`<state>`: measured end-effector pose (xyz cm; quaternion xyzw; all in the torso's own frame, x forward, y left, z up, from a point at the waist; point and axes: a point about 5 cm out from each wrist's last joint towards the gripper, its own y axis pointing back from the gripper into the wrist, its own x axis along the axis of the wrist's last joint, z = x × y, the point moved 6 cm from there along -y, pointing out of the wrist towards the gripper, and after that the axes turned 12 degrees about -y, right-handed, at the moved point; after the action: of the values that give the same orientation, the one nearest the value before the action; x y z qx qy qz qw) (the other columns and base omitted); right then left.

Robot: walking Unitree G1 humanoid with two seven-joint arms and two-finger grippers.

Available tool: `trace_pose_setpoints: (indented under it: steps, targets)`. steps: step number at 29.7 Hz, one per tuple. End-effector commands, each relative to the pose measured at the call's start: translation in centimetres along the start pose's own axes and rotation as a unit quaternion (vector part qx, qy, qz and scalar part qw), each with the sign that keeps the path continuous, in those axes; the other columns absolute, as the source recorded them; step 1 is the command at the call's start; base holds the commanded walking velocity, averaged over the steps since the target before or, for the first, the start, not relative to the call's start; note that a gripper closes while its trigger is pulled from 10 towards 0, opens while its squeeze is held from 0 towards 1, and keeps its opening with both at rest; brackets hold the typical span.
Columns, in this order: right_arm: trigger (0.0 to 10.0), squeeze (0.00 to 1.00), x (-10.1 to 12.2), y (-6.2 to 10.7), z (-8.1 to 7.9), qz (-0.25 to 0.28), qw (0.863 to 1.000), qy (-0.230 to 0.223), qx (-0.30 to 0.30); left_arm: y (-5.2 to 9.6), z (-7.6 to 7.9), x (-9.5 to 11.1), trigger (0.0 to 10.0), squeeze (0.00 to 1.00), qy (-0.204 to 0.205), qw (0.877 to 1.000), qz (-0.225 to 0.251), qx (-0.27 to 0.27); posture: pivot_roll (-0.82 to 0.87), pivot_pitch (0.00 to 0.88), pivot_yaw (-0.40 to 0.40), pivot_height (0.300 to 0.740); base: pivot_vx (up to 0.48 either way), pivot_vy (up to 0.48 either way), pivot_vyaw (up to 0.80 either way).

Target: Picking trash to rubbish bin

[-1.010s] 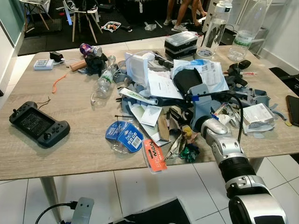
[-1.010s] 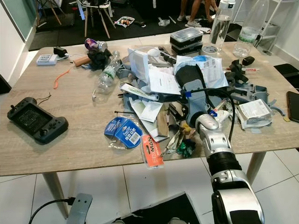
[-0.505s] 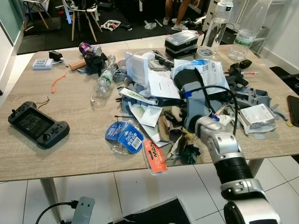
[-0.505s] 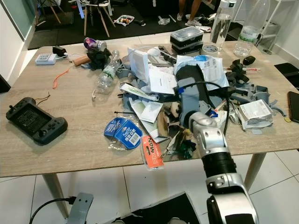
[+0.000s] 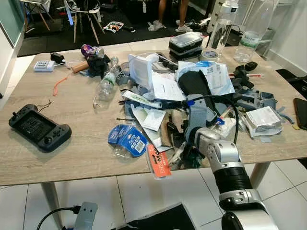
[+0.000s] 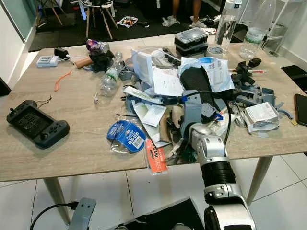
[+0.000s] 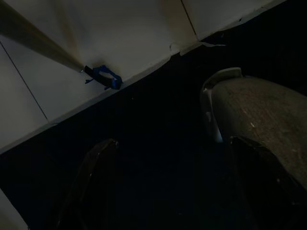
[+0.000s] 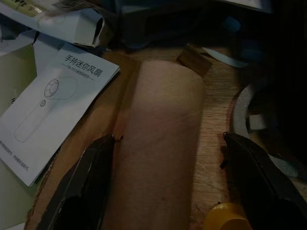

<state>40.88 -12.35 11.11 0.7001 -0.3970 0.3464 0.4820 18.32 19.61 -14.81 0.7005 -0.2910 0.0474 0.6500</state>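
Right gripper (image 8: 165, 187) hangs low over the wooden table (image 5: 72, 158) with its two black fingers (image 8: 81, 184) spread wide, one on each side of a brown cardboard tube (image 8: 160, 153) that lies flat on the wood; the pads do not appear to touch it. At about 9 o'clock from the tube in the wrist view lies a white leaflet (image 8: 53, 110) printed with a line drawing of a handheld device, its corner resting on a strip of cardboard beside the tube. A yellow rounded piece (image 8: 225, 221) sits close to the far finger.

From the head cameras the silver right arm (image 5: 225, 163) reaches in from the table's near edge, at 5 o'clock, into the heap of trash (image 5: 163, 105) at the centre. The tube (image 5: 166, 132) shows just at 9 o'clock of the wrist. An orange blister pack (image 5: 157, 161) hangs over the near edge at 7 o'clock from the gripper, with blue round packaging (image 5: 127, 139) beside it. A black game controller (image 5: 39, 127) lies well apart at 9 o'clock, and a crushed clear bottle (image 5: 106, 84) rests toward 11 o'clock.

Left gripper (image 7: 177, 191) hangs idle in shade over dark floor, fingers apart
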Motion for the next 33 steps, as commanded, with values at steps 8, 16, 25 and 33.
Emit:
trace_pose_setpoints:
  steps: [8,16,25,33]
  targets:
    - [0.0,0.0,-1.7,0.0,2.0,-0.022,0.999,-0.021,-0.043,0.1,0.5,-1.4,10.0,0.0,-0.009,1.0,-0.02,-0.012,-0.04,0.093,0.014,0.74,0.0,0.0,0.0]
    - [0.0,0.0,1.2,0.2,2.6,0.048,0.997,-0.015,-0.061,0.1,0.4,-1.2,10.0,0.0,-0.009,1.0,-0.019,-0.01,-0.04,0.088,0.017,0.74,0.0,0.0,0.0]
    - [8.2,0.0,10.5,3.0,0.9,0.257,0.965,-0.038,-0.018,0.1,0.3,-1.1,10.0,0.0,-0.005,1.0,-0.018,-0.007,-0.04,0.084,0.018,0.74,0.0,0.0,0.0]
    - [10.0,0.0,13.0,5.0,-2.9,0.321,0.94,-0.062,0.1,0.1,0.2,-1.2,10.0,0.0,0.019,1.0,-0.017,0.004,-0.05,0.081,0.018,0.74,0.0,0.0,0.0]
